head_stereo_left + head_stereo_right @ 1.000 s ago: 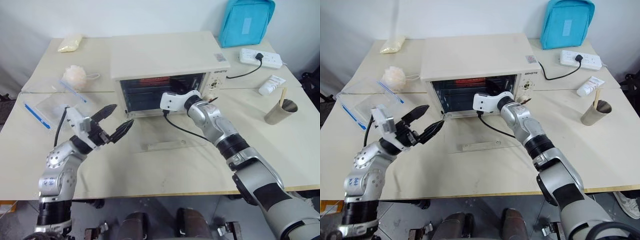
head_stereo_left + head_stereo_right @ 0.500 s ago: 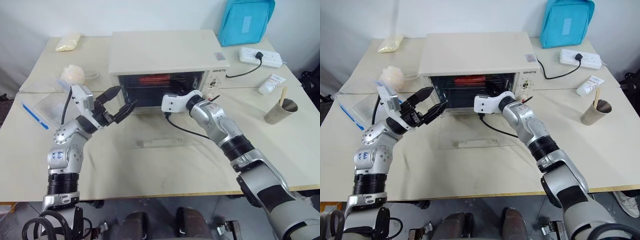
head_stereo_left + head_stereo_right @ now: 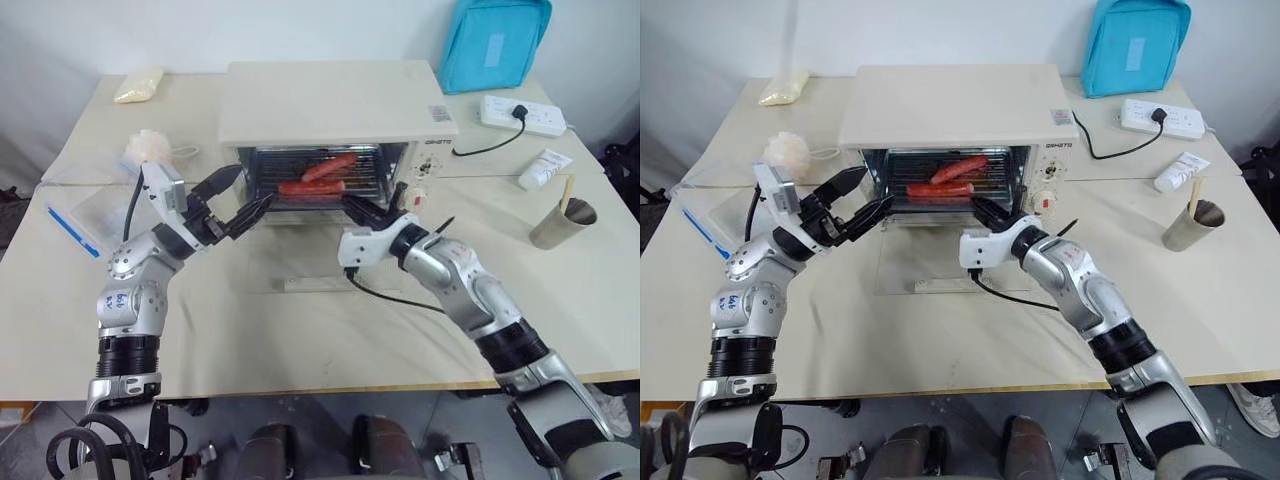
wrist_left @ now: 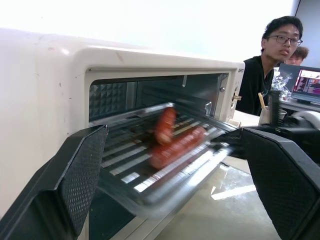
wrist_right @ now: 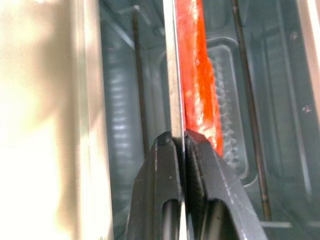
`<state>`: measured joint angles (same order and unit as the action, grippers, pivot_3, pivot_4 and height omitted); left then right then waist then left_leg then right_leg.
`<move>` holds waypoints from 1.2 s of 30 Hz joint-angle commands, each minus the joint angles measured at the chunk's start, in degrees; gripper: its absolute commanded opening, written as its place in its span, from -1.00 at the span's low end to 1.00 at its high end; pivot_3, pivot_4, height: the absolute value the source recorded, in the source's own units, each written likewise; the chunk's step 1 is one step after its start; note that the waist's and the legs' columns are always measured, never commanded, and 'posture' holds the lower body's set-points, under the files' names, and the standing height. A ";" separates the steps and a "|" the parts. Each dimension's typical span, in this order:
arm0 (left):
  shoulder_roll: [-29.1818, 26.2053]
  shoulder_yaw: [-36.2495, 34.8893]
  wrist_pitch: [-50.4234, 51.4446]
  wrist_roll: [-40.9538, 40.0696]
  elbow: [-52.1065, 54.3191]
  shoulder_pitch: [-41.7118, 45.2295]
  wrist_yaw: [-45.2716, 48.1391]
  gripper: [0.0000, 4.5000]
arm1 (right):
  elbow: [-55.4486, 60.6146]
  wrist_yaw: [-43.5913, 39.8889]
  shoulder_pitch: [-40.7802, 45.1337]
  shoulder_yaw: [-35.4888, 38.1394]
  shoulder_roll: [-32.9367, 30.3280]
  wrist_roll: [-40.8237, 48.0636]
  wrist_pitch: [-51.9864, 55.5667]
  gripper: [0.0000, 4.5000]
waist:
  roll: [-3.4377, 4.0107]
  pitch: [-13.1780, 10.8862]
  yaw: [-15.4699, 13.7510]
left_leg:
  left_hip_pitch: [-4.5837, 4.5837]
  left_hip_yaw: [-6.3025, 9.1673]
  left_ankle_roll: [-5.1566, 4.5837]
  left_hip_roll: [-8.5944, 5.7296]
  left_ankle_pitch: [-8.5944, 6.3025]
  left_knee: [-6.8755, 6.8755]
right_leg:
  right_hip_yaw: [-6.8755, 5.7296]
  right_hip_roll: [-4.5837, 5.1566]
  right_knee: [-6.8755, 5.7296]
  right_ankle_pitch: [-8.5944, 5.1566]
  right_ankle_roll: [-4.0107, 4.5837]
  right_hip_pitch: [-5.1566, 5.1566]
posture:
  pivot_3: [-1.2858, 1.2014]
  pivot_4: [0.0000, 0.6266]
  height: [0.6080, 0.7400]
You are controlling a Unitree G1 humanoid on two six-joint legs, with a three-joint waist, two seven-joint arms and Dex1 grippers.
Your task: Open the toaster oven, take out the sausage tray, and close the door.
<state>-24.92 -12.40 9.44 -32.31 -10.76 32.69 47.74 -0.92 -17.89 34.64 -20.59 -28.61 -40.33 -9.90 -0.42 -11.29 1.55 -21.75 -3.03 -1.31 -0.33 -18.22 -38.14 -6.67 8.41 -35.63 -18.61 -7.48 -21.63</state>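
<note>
The cream-white toaster oven (image 3: 335, 100) stands at the back middle of the table. Its glass door (image 3: 300, 262) lies open and flat in front, bar handle (image 3: 318, 285) toward me. The silver sausage tray (image 3: 366, 178) sticks partly out of the oven mouth and carries red sausages (image 3: 312, 186). My right gripper (image 3: 352, 205) is shut on the tray's thin front rim (image 5: 175, 75). A sausage (image 5: 200, 75) lies just past its fingers (image 5: 205, 165). My left gripper (image 3: 250, 188) hovers open at the oven's left front corner, and the tray (image 4: 165, 165) shows between its spread fingers (image 4: 80, 175).
At the left lie a clear plastic zip bag with a blue strip (image 3: 95, 215), a loofah (image 3: 148, 148) and a yellow pack (image 3: 138, 85). At the right are a blue bag (image 3: 495, 40), a power strip (image 3: 522, 115), a white tube (image 3: 543, 168) and a metal cup (image 3: 562, 222). A person (image 4: 272, 55) sits beyond the table.
My right gripper has drawn back toward me, sliding the tray and sausages partly out of the oven. My left gripper rose to the oven's left front a second ago, then stayed still.
</note>
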 commanded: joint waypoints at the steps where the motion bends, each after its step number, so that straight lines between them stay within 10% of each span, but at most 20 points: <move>1: -1.08 -2.02 0.81 -0.94 -0.21 1.12 -0.29 1.00 | 10.74 -2.04 -5.28 3.05 -2.20 2.46 -1.02 -0.95 | -0.01 -0.01 -0.07 | 0.00 0.00 0.00 0.00 0.00 0.00 | 0.00 0.00 0.00 0.00 0.00 0.00 | 0.03 -0.52 1.00; 25: -6.46 -10.97 56.48 -32.50 14.24 -5.20 -22.72 1.00 | 22.06 -7.15 -17.51 8.31 -8.85 7.78 -10.45 -0.95 | -0.08 -0.03 -1.49 | 0.05 0.10 0.00 -0.04 0.01 -0.18 | 0.23 0.01 0.01 0.00 0.00 0.16 | 0.03 -0.52 1.00; 36: -3.76 -12.20 66.01 -41.23 11.06 -3.53 -28.58 -0.36 | 19.72 -8.51 -15.47 7.63 -8.85 8.63 -13.99 -0.95 | -0.09 -0.03 -1.42 | 0.06 0.06 0.01 -0.04 0.01 -0.17 | 0.24 0.00 0.01 0.00 0.00 0.15 | 0.03 -0.52 1.00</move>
<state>-28.80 -23.06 74.84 -71.19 -0.16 28.74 20.19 17.56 -26.60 18.50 -13.93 -37.11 -33.25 -22.71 -0.50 -11.33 0.12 -21.69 -2.96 -1.30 -0.37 -18.22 -38.30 -6.44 8.40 -35.62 -18.61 -7.48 -21.48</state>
